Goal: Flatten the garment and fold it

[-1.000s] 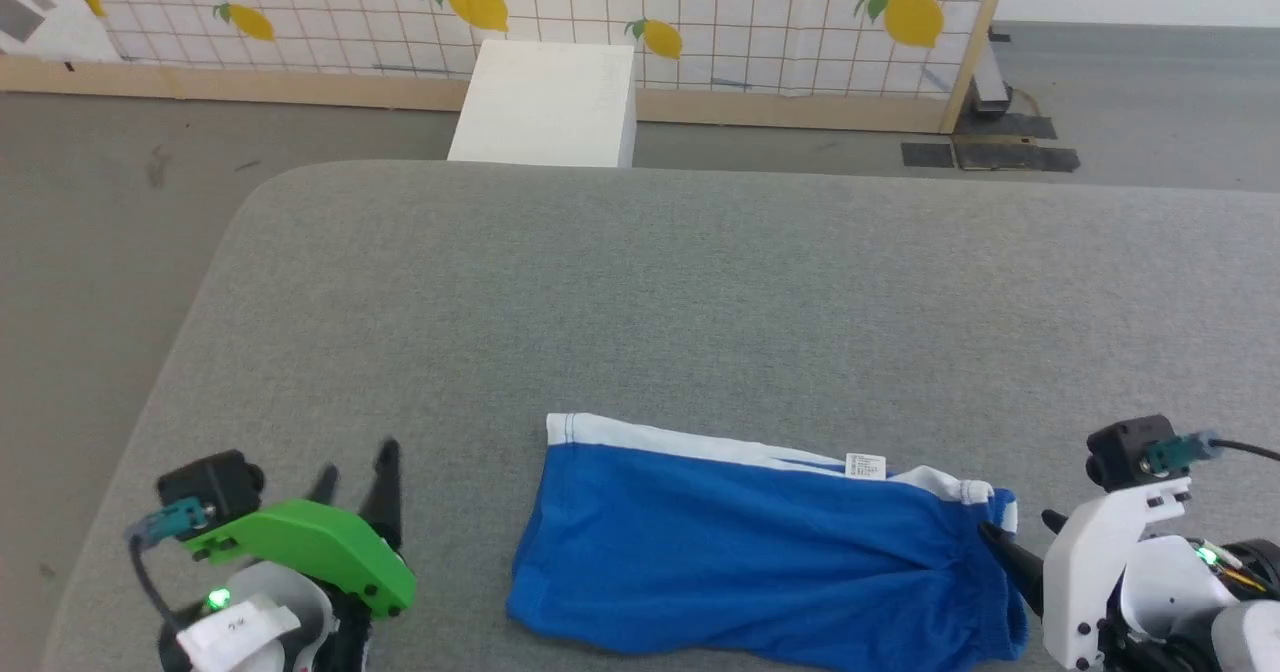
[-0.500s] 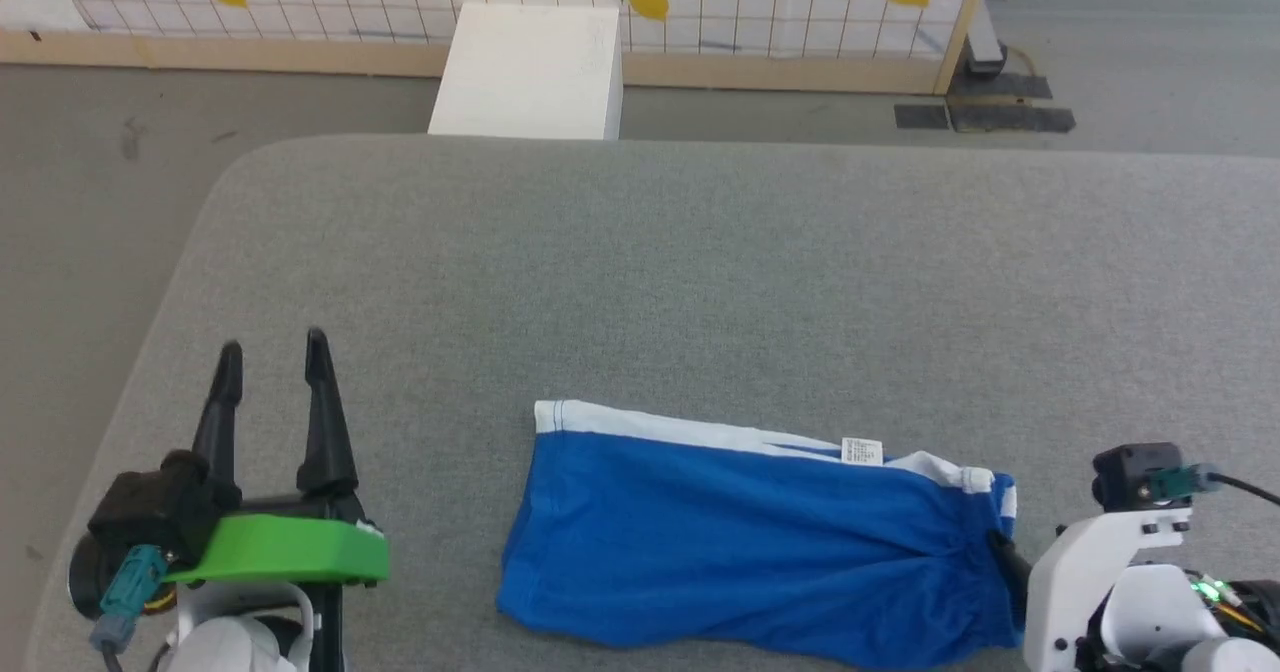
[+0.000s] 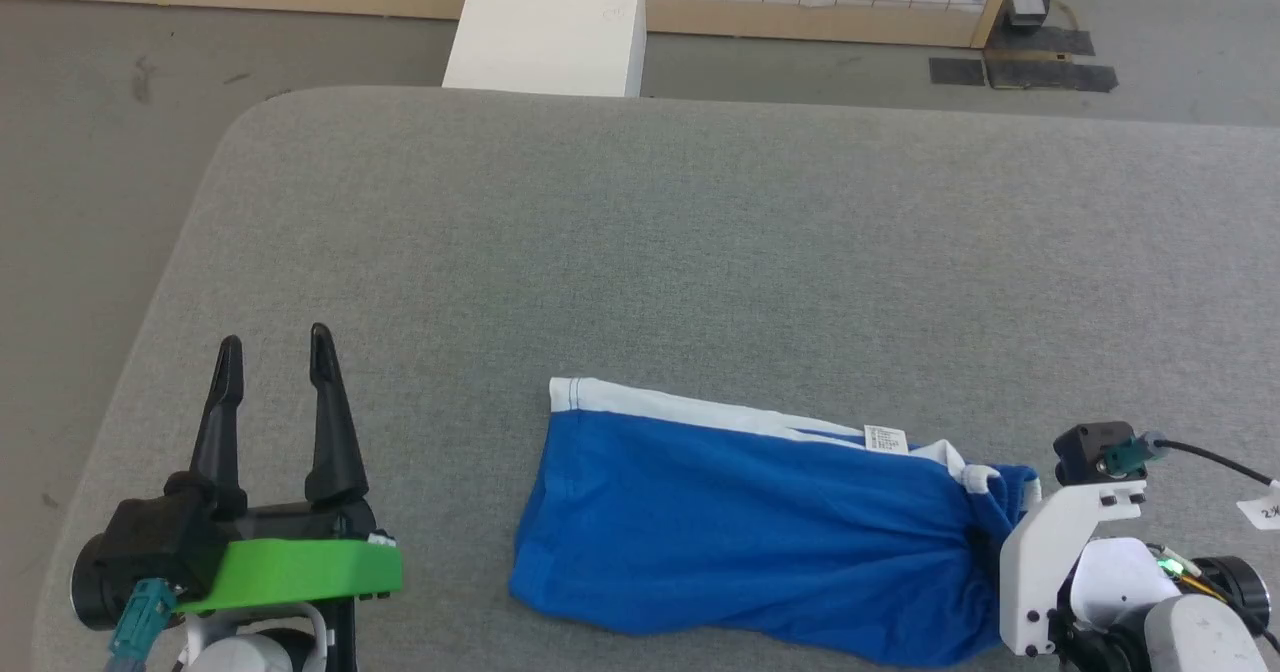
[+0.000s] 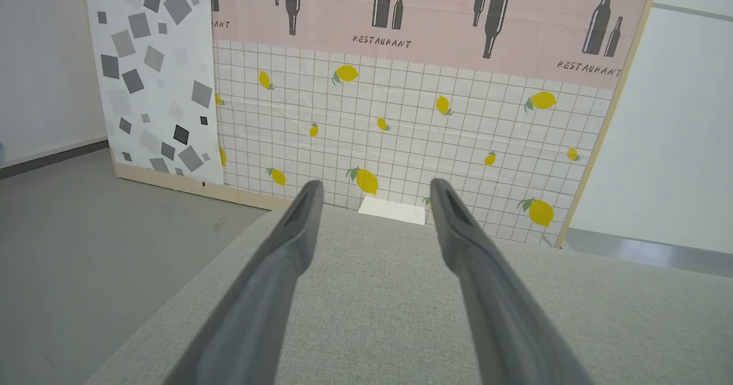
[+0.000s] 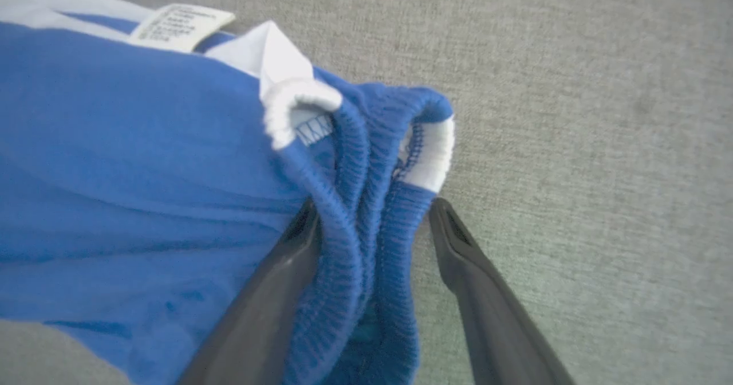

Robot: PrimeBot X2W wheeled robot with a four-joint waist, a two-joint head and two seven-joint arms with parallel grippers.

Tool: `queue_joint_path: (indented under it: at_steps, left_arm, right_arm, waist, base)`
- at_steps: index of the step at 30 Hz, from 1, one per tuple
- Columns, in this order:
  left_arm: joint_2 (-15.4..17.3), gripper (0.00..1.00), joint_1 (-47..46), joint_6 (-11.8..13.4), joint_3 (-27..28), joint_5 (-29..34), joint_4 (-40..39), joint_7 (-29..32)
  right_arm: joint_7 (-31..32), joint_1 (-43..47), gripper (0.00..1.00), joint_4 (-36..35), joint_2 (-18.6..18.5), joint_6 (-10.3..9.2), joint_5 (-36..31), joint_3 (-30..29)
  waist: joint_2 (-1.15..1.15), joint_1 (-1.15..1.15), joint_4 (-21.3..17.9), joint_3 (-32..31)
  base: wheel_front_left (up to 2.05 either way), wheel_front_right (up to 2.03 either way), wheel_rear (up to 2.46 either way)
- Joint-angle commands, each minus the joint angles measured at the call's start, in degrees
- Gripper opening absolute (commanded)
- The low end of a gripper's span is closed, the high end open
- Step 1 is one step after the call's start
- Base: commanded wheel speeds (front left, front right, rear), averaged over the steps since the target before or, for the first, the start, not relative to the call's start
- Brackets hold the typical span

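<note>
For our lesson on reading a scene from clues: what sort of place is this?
Probably a robot test studio, not a home: a propped white grid panel with yellow lemons, a pink panel with dark bottles, and a grey fabric-covered table.

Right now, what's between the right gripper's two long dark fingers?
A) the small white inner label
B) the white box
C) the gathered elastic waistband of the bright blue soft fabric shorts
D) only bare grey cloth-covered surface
C: in the right wrist view the right gripper stands open astride the bunched waistband of the bright blue shorts; the white label lies well beyond the fingertips.
</note>
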Motion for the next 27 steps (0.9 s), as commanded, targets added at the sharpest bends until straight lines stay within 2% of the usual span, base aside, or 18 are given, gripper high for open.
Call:
queue_joint_path:
  at_steps: [1,4,8,17,23,27]
  left_arm:
    - [-0.49,1.00,0.74,-0.59,0.42,1.06,0.02,-0.23]
    - [-1.32,1.00,0.91,-1.57,1.33,1.66,0.26,-0.23]
    - [-2.18,1.00,1.03,-2.72,2.40,2.18,0.90,-0.23]
    - [-3.17,1.00,0.50,-4.20,3.21,2.73,1.93,-0.23]
    - [-3.39,1.00,-0.19,-4.93,2.95,2.93,2.54,-0.24]
    - [-3.45,1.00,0.22,-5.05,3.19,3.10,3.08,-0.24]
  right_arm:
    - [0.53,-0.37,0.00,1.19,-0.11,-0.08,0.38,0.50]
    - [0.70,-0.70,0.00,1.34,-1.17,-0.08,1.61,1.29]
    - [0.99,-1.80,0.00,0.91,-4.46,-0.08,2.92,0.99]
    - [3.24,-4.48,0.00,5.19,-15.47,-0.08,3.35,-4.89]
    - [2.57,-6.24,0.00,10.69,-18.56,-0.08,0.99,-9.36]
    - [2.45,-7.31,0.00,12.56,-19.50,-0.08,0.27,-8.33]
  waist:
    - [0.00,0.00,0.22,0.21]
    - [0.00,0.00,0.11,0.38]
    - [0.00,0.00,-0.32,0.50]
    - [0.00,0.00,-0.75,0.73]
    - [0.00,0.00,-0.63,1.12]
    - [0.00,0.00,-1.08,0.62]
  base:
    - [0.00,0.00,0.00]
    - [0.00,0.00,0.00]
    - [0.00,0.00,0.00]
    - [0.00,0.00,0.00]
    - [0.00,0.00,0.00]
    - [0.00,0.00,0.00]
